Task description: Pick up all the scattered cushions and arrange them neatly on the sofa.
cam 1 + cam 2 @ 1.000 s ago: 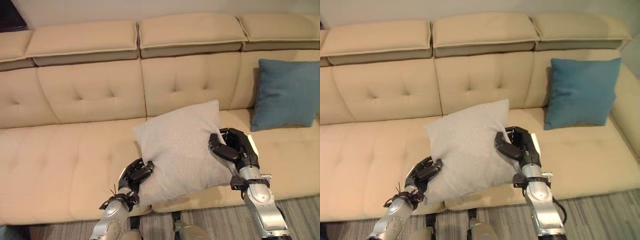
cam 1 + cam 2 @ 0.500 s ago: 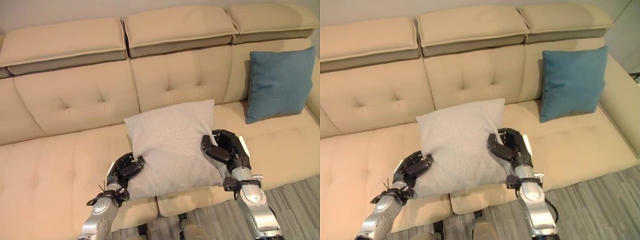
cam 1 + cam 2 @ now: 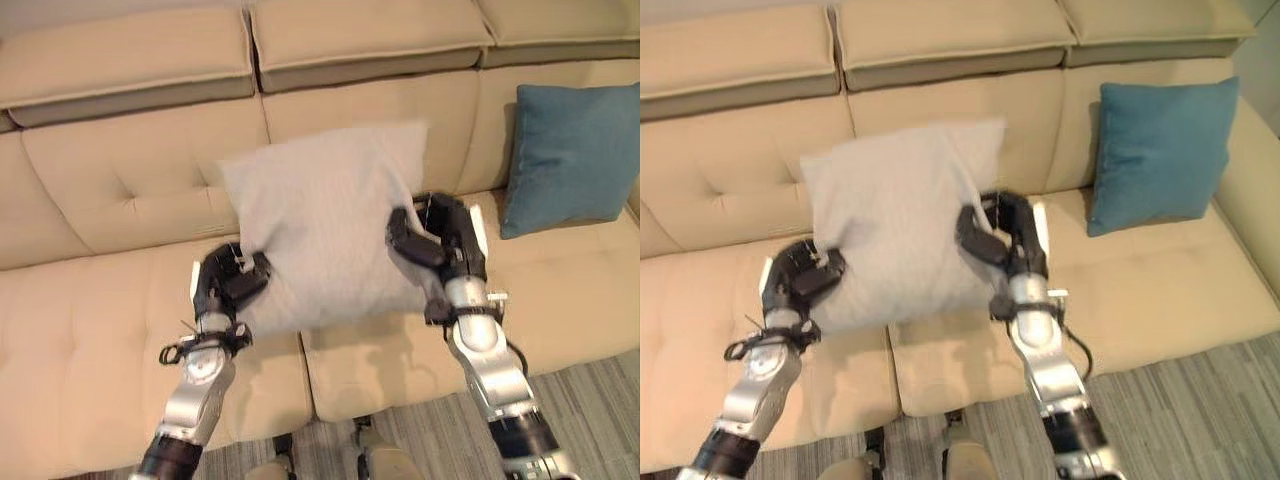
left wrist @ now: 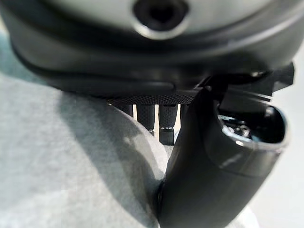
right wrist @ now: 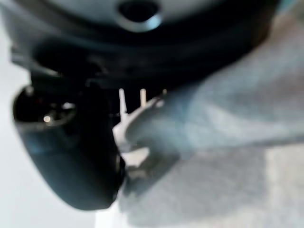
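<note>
A light grey cushion (image 3: 325, 220) is held up in front of the beige sofa's (image 3: 90, 300) middle backrest, clear of the seat. My left hand (image 3: 228, 283) is curled on its lower left corner, and the left wrist view shows thumb and fingers pinching the grey cloth (image 4: 71, 166). My right hand (image 3: 435, 245) grips the cushion's right edge, thumb over the front; the same cloth (image 5: 213, 142) fills its wrist view. A blue cushion (image 3: 575, 155) leans upright against the backrest at the sofa's right end.
The sofa's left seat (image 3: 680, 320) lies bare, as does the seat stretch (image 3: 1160, 290) between the grey and blue cushions. Striped grey carpet (image 3: 590, 400) runs along the sofa's front edge at the lower right.
Both hands have raised the grey cushion from the seat edge up toward the backrest. The camera has also shifted, so the sofa sits differently in the picture.
</note>
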